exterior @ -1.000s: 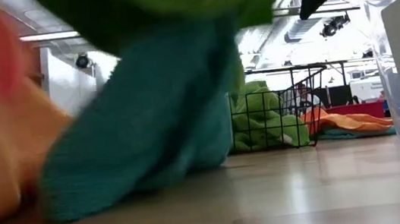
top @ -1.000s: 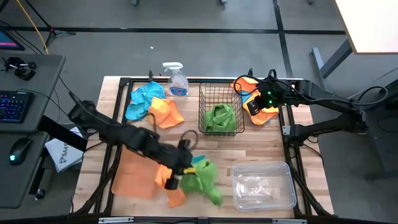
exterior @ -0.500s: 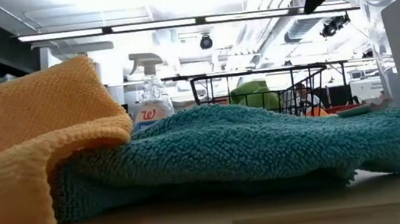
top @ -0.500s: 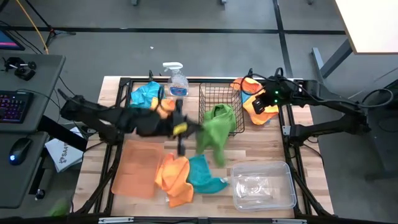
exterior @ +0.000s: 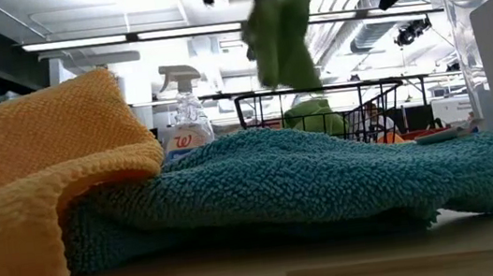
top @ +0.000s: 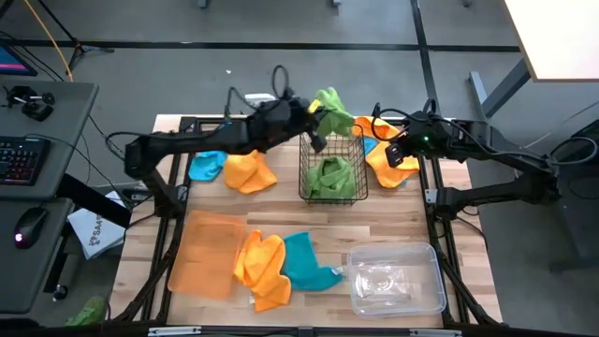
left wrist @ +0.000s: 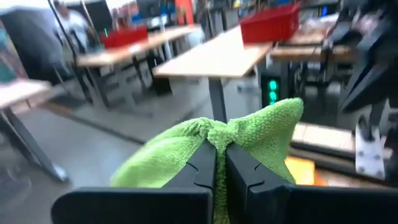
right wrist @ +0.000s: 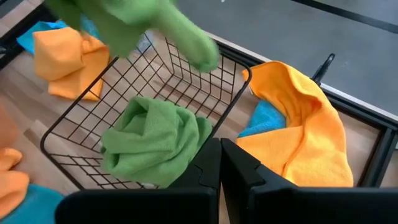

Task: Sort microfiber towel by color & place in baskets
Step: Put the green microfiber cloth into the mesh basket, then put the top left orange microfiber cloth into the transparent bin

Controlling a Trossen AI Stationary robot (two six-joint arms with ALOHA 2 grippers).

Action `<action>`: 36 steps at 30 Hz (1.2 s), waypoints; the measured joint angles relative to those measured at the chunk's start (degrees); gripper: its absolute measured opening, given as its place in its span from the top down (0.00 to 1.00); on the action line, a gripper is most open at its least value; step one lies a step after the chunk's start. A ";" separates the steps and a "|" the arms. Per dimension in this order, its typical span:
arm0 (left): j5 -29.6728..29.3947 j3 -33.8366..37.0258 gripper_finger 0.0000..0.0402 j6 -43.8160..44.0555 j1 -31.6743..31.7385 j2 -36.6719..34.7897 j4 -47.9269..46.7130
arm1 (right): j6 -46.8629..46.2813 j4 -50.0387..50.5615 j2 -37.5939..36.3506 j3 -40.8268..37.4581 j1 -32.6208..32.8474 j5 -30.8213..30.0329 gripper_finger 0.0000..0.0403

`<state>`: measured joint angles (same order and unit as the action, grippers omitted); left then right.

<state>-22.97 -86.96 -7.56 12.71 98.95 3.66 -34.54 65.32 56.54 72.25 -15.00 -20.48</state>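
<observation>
A: What's on the wooden table (top: pixel 374 225)?
B: A black wire basket (top: pixel 329 168) at the far middle with one green towel (top: pixel 329 178) lying inside. The left gripper (top: pixel 318 120) hangs above its far rim, fingers clenched on a second green towel (top: pixel 333 109) that dangles in the air.

A: And the right gripper (top: pixel 397 154)?
B: Just right of the basket, over an orange towel (top: pixel 388 173) at the far right; its fingers are pressed together, gripping nothing.

A: The rest?
B: An orange-and-blue towel pile (top: pixel 276 267) lies near the front, between an orange tray (top: pixel 206 255) on the left and a clear bin (top: pixel 395 277) on the right. More blue and orange towels (top: pixel 229 168) lie far left.
</observation>
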 joint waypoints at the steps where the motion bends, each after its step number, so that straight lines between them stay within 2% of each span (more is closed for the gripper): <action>1: 0.54 0.00 1.00 1.31 0.52 1.59 -0.20 | -0.02 0.00 0.04 0.00 0.01 -0.08 1.00; 7: 4.55 0.07 1.00 9.21 -0.77 10.84 -5.58 | -0.13 0.02 0.04 0.00 0.01 -0.17 1.00; 14: 6.30 0.02 1.00 18.12 -5.59 17.14 -10.21 | -0.02 0.02 0.04 0.00 0.01 -0.47 1.00; 19: 13.04 0.02 0.96 23.89 -5.15 18.73 -13.16 | 0.04 0.04 0.04 0.00 -0.01 -0.47 1.00; 23: 17.45 0.00 0.86 24.99 -4.51 17.77 -15.39 | 1.06 0.04 0.04 0.00 0.01 -0.59 1.00; 28: 22.64 -3.84 0.66 25.01 -5.03 17.19 -20.27 | 1.09 0.30 0.04 0.00 0.01 -1.54 1.00; 32: 22.92 -9.98 0.50 23.62 -5.50 17.26 -27.32 | 1.02 1.94 0.04 0.00 0.01 -1.49 1.00; 36: 22.68 -16.81 0.38 20.81 -5.21 17.21 -32.84 | 0.99 4.84 0.04 0.00 -0.01 -1.55 1.00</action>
<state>-0.29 -103.76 13.25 7.49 116.16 -29.18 -33.55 70.16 56.58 72.25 -15.00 -22.03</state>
